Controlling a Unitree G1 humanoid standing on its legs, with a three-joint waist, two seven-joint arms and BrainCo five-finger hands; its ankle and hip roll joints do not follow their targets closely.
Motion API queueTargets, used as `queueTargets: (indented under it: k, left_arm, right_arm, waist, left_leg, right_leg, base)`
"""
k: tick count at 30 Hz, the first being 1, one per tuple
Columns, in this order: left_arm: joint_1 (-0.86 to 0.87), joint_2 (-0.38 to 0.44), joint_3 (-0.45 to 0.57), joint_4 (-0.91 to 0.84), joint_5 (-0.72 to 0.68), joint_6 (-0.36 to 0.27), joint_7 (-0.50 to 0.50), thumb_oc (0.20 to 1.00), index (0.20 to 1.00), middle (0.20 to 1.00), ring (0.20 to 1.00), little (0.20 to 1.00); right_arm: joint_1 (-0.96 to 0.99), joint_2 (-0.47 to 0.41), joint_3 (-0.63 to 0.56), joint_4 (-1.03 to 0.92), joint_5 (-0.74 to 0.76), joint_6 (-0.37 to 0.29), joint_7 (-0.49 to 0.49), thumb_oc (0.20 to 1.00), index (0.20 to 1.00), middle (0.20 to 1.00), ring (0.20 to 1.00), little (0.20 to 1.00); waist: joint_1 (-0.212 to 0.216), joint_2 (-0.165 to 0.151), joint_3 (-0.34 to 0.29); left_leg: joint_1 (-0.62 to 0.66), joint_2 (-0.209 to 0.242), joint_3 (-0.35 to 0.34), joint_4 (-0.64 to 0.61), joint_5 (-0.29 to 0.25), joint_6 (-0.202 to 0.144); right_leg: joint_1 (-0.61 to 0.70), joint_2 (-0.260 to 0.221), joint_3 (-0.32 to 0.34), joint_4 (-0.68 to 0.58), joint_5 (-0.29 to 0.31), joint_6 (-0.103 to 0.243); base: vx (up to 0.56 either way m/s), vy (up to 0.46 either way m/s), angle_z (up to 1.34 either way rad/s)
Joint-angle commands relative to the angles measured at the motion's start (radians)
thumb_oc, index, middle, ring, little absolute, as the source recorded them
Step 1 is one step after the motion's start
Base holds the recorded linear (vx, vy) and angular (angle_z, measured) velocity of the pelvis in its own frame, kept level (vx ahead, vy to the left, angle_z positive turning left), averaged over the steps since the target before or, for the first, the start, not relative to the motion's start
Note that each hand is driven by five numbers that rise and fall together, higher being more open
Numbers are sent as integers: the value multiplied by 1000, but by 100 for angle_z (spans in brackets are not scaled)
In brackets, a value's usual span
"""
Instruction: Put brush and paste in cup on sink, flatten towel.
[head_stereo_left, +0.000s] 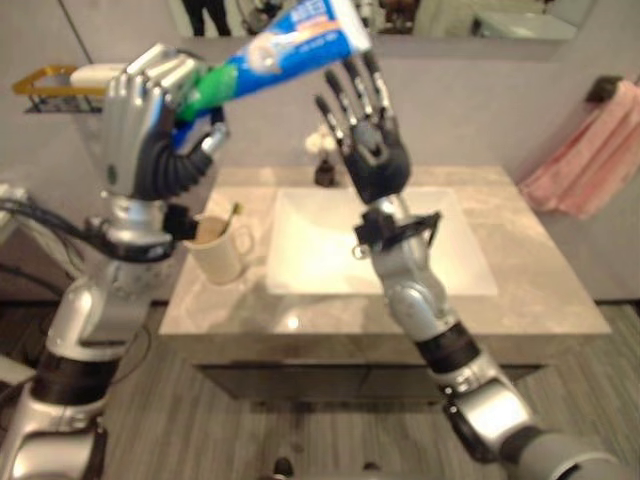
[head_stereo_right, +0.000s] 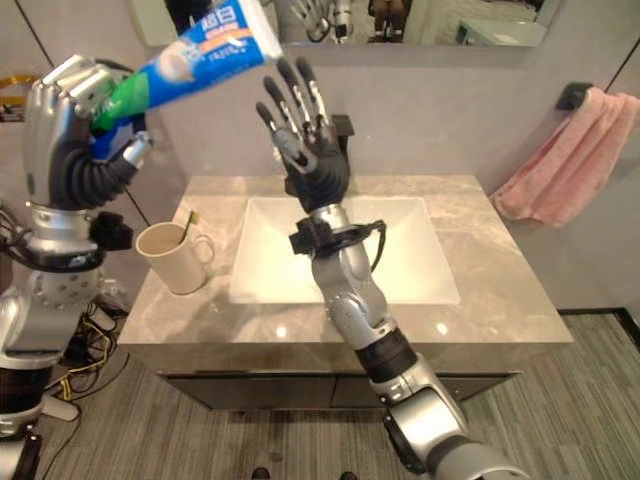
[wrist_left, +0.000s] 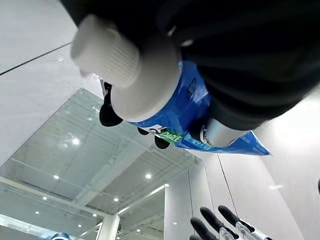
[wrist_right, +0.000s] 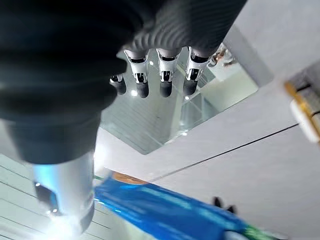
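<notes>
Step in hand, by judgement: paste being passed to the right hand.

Left hand (head_stereo_right: 62, 120) raised high at far left, fingers curled round the cap end of the toothpaste tube (head_stereo_right: 190, 60); tube slanting up toward the mirror.

Right hand (head_stereo_right: 310, 150) upright over the basin, fingers spread, empty, near the tube's tail.

Cup (head_stereo_right: 170, 257) on the counter left of the sink (head_stereo_right: 340, 262), brush already inside.

Next: close right hand on tube while left still holds it.

Pink towel (head_stereo_right: 560, 165) bunched on hook at right, not yet flattened.
</notes>
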Motion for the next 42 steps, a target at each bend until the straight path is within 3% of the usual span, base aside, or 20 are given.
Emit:
queueTargets:
  k: [1, 25, 33, 35, 36, 37, 38, 42]
  left_arm:
    - [-147, 36, -26, 38, -32, -8, 64, 200, 200, 200, 200, 200]
    - [-134, 8, -166, 133, -109, -44, 0, 200, 200, 200, 200, 200]
    - [-119, 18, -162, 158, -135, -52, -21, 200, 200, 200, 200, 200]
    - [-117, 17, -158, 165, -142, -52, -19, 200, 200, 200, 200, 200]
    - [-114, 15, -158, 162, -146, -54, -22, 200, 200, 200, 200, 200]
    - [-115, 15, -162, 164, -151, -56, -27, 200, 200, 200, 200, 200]
    - [-118, 12, -166, 167, -154, -55, -27, 200, 200, 200, 200, 200]
    - [-135, 2, -178, 174, -157, -52, -25, 200, 200, 200, 200, 200]
  right_arm:
    - [-100, 28, -26, -30, 26, -77, 4, 1000, 1000, 1000, 1000, 1000]
    - [-123, 42, 75, -32, 97, -59, 32, 1000, 1000, 1000, 1000, 1000]
    - [-132, 45, 97, -11, 104, -49, 39, 1000, 1000, 1000, 1000, 1000]
    - [-130, 51, 95, 0, 108, -49, 35, 598, 598, 598, 598, 598]
    - [-128, 54, 97, -2, 100, -52, 31, 357, 357, 357, 357, 357]
    - [-127, 52, 102, -1, 96, -48, 30, 231, 231, 231, 231, 231]
    - [-127, 52, 105, 0, 95, -45, 29, 200, 200, 200, 200, 200]
    - [-132, 58, 110, -1, 95, -43, 29, 200, 200, 200, 200, 200]
  waist:
    - [8, -24, -33]
    - [-15, -30, -32]
    - [-18, -30, -37]
    - [-19, -30, -37]
    - [-20, -31, -36]
    - [-22, -32, -35]
    - [-23, -32, -35]
    - [-27, -33, -34]
  left_leg:
    - [-5, 43, -46, 12, -59, -19]
    - [-9, 37, -59, 12, -56, -19]
    - [-11, 40, -43, 12, -56, -17]
    - [-9, 40, -37, 12, -56, -17]
    - [-8, 41, -37, 12, -55, -17]
    - [-8, 41, -36, 12, -55, -17]
    - [-8, 41, -37, 12, -54, -18]
    - [-8, 41, -37, 12, -53, -18]
  right_leg:
    - [49, -62, -16, 5, -59, 59]
    - [61, -64, -38, 5, -66, 53]
    - [45, -64, -22, 5, -61, 55]
    - [43, -64, -16, 5, -59, 54]
    - [43, -64, -15, 5, -58, 54]
    - [44, -64, -15, 5, -58, 54]
    - [44, -64, -15, 5, -58, 53]
    - [44, -63, -14, 5, -59, 54]
  base:
    - [26, -10, 11]
    - [8, -2, 3]
    - [-2, 2, -2]
    - [-9, 0, -7]
    - [-12, -9, -7]
    - [-16, -12, -5]
    - [0, 0, 0]
    - [0, 0, 0]
